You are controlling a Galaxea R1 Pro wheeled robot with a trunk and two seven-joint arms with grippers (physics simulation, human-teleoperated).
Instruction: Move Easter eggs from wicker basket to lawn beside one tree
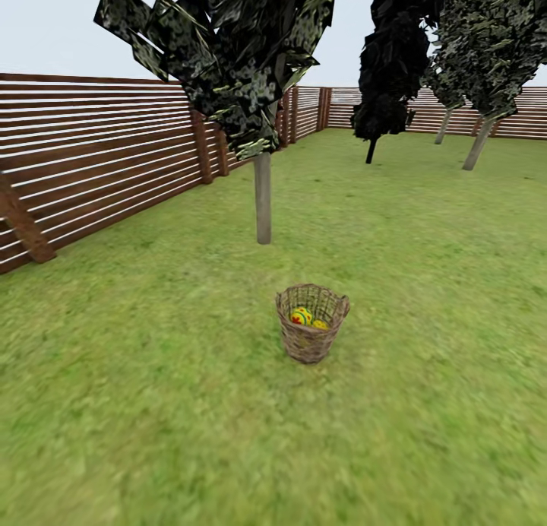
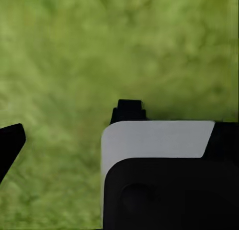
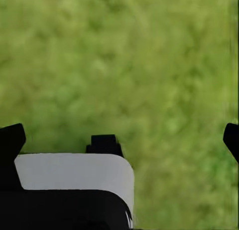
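Both hands hang over bare grass in the wrist views. Right hand (image 3: 119, 137): two dark fingertips far apart at opposite edges of the frame, so spread wide, nothing between them. Left hand (image 2: 64, 135): one dark fingertip (image 2: 10, 140) shows at the edge, the other is hidden behind the white-and-black housing, so can't tell spread or pressed together; nothing seen in it.

Wicker basket (image 1: 311, 322) stands upright on the lawn (image 1: 137, 404), mid-view in the head cam, well ahead of the robot. Nearest pale-trunk tree (image 1: 262, 195) is just beyond it, near the slat fence (image 1: 99, 161).

Handling, as a guess: the Easter eggs (image 1: 302, 315) look hard, smooth and rounded, prob. light but slippery. Best pinched across the widest part, coming straight down through the basket mouth, w/ gentle squeeze so they don't pop out. Basket is light open weave w/ narrow base; a nudge on the rim could tip it.

Count: 1 basket. Eggs visible inside: 2 yellow patches for sure, one w/ red marks; a 3rd can't be made out, likely hidden lower. Pale-trunk trees: 3 (one near, two far right). Dark cypress-type tree (image 1: 387, 62): 1.
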